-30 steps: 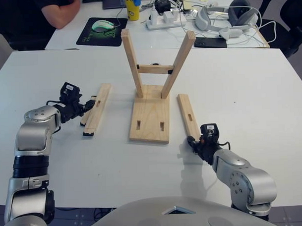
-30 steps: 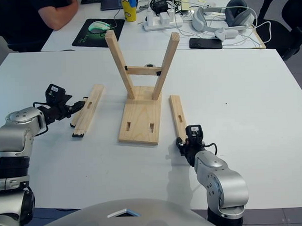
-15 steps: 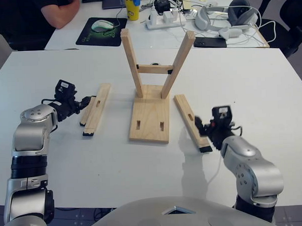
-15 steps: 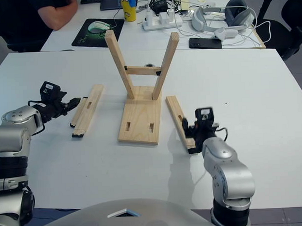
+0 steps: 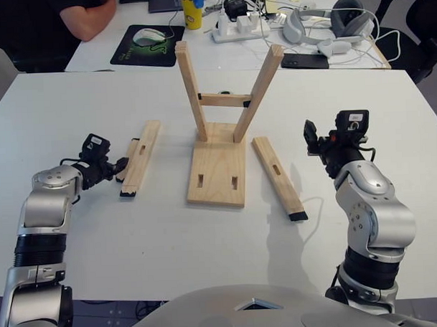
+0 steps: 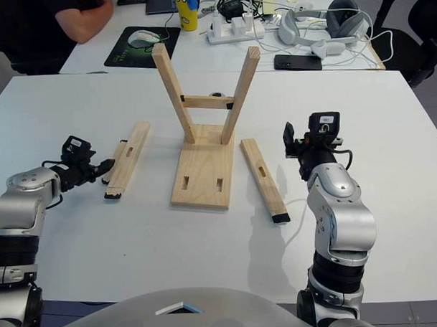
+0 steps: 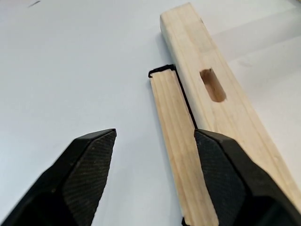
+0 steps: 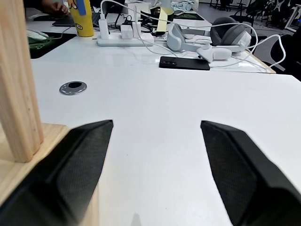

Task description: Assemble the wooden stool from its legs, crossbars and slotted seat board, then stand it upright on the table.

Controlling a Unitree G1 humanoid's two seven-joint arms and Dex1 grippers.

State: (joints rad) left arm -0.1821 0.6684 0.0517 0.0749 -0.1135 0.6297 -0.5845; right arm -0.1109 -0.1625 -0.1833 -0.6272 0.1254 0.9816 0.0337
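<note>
The slotted seat board (image 5: 217,171) lies flat mid-table with two legs (image 5: 190,89) (image 5: 259,90) standing in its far end, joined by a crossbar (image 5: 223,100). A loose slotted leg (image 5: 278,176) lies to its right. Another loose leg (image 5: 142,155) and a short crossbar (image 5: 125,161) lie side by side to its left. My left gripper (image 5: 117,167) is low on the table, open, just short of that crossbar's (image 7: 176,141) near end. My right gripper (image 5: 320,142) hangs open above the table, right of the loose leg, with nothing between its fingers (image 8: 70,160).
A cable hole (image 8: 73,87) sits in the table behind the seat board. On the desk behind are a mouse pad (image 5: 144,45), a yellow cup (image 5: 192,14), a power strip (image 5: 239,28), a phone (image 5: 304,61) and headphones (image 5: 321,27). Bare table spreads to the right and front.
My right gripper let go of the right loose leg and rose up and back to the right; that leg now lies angled. My left gripper drew back from the crossbar, toward the front left.
</note>
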